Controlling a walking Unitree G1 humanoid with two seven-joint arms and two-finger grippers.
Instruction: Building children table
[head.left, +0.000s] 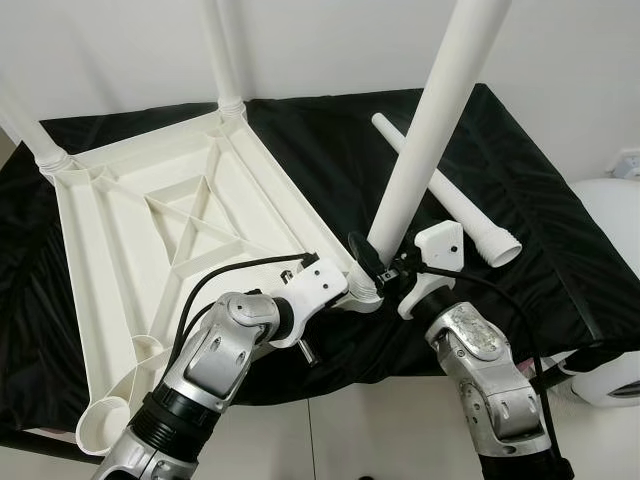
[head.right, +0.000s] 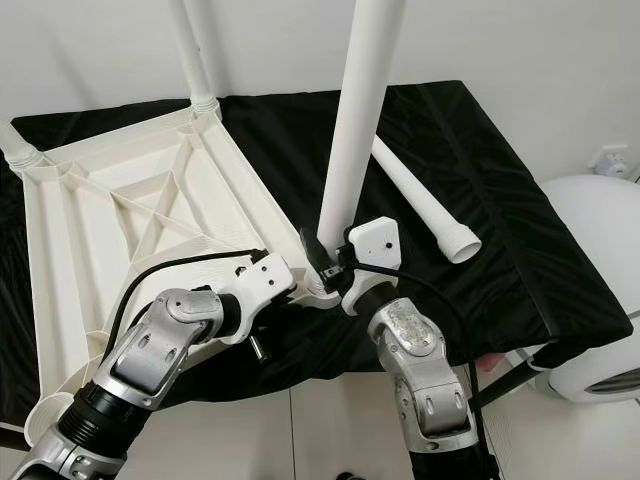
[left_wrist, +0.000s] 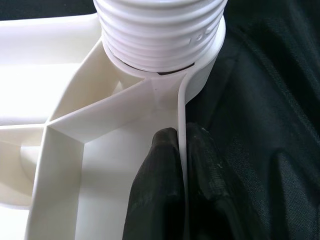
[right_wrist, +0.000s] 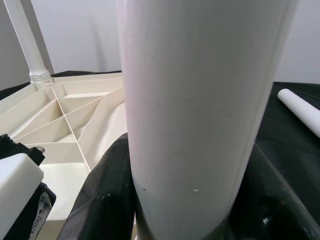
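We've got the right gripper (head.left: 382, 268) clamped low on the leg (head.left: 425, 140), the left gripper (left_wrist: 182, 165) pinching the tabletop (head.left: 150, 230) rim beside its socket. Light, stiff, slick plastic; we'd grip near the thread.

2 silver arms (head.left: 215, 355), black cables (head.left: 215, 280)

We're in a plain indoor room, home-like but hard to place: bare white wall (head.left: 560, 60), pale floor (head.right: 320, 420), a wall socket (head.left: 628, 163), and a work surface draped in black cloth (head.left: 520, 200).
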